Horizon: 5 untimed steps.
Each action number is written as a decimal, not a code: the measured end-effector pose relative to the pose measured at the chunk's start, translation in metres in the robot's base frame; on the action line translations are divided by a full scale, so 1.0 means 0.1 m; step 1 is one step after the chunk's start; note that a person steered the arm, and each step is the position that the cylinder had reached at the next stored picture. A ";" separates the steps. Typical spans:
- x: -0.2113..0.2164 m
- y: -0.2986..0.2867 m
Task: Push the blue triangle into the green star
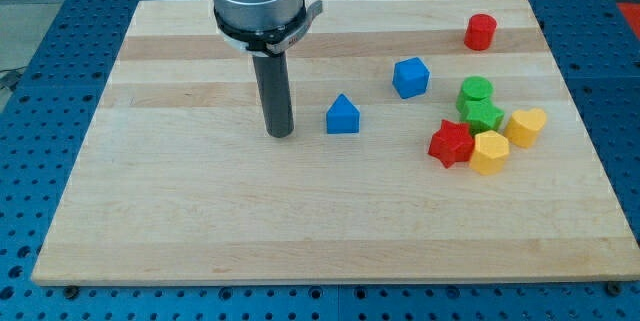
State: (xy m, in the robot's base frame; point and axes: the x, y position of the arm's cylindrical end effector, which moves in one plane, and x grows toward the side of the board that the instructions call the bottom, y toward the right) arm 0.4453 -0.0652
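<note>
- my tip (pixel 280 134) sits on the wooden board (pixel 150 211), left of centre, rod upright under the grey metal arm head (pixel 254 1) at the far edge
- no jaws on this rig, just a bare rod, so nothing is released, clenched or grasped
- blue triangle (pixel 342 115) just right of my tip, small gap between them, not touching; it reads as a little house-like wedge with the peak pointing far
- green star (pixel 485 115) well to the right of the blue triangle, inside the cluster on the right side of the board
- blue triangle and green star well apart, bare board between them
- blue block (pixel 410 77), chunky, roughly cube or pentagon shape, sits farther back and right of the triangle, apart from everything
- green cylinder (pixel 476 90) touching or just behind the green star on the far side
- red star (pixel 451 144) nearer and left of the green star, touching or just beside it
- yellow block (pixel 490 152), rounded, exact shape unclear, right beside the red star on its right
- second yellow block (pixel 526 126), heart-like shape, right of the green star, just beside it
- red cylinder (pixel 481 32) alone at the far right of the board, well apart from the cluster
- board lies on a blue perforated table (pixel 40 21)
</note>
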 end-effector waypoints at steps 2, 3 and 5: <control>-0.08 0.41; -0.08 0.41; -0.10 0.81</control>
State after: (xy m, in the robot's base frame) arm 0.4354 0.0156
